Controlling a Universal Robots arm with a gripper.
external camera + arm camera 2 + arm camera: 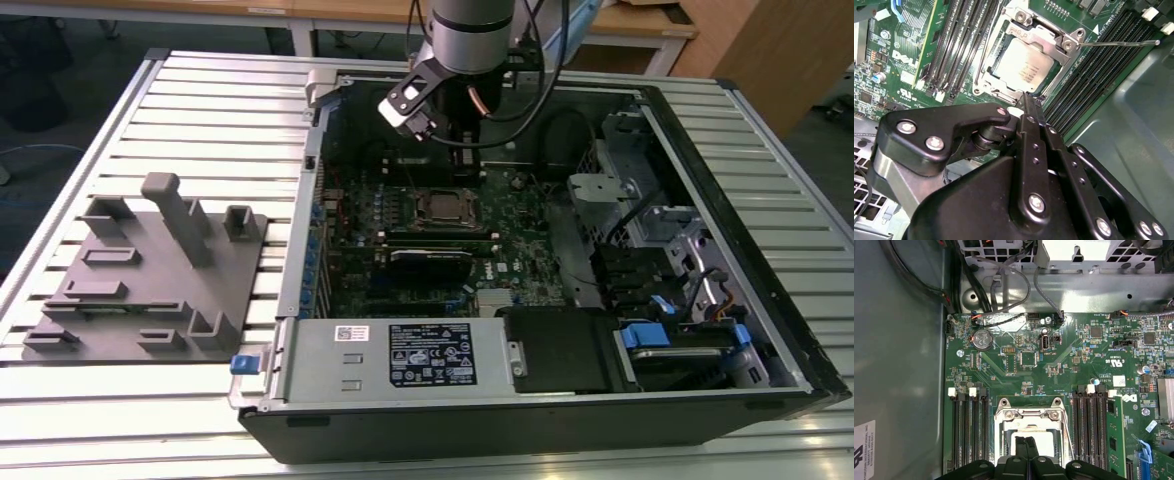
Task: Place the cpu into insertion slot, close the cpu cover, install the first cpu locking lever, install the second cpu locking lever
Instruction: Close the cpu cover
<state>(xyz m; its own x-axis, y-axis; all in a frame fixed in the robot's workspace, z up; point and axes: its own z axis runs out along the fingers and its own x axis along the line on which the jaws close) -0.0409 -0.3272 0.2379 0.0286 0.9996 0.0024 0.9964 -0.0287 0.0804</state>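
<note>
Fingertips of the gripper (1026,100) are pressed together, holding nothing, and hover just over the near rim of the insertion slot (985,86). The cpu (1024,65) lies seated in that slot, with the cpu cover (1046,37) apparently folded down around it. One locking lever (1119,43) juts out from the slot's far corner, its long axis running away from the fingers across the memory slots (1099,65).

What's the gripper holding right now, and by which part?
Nothing, as far as shows. The gripper is shut finger against finger with nothing between, its tips beside the edge of the cpu cover, which lies over the cpu.
</note>
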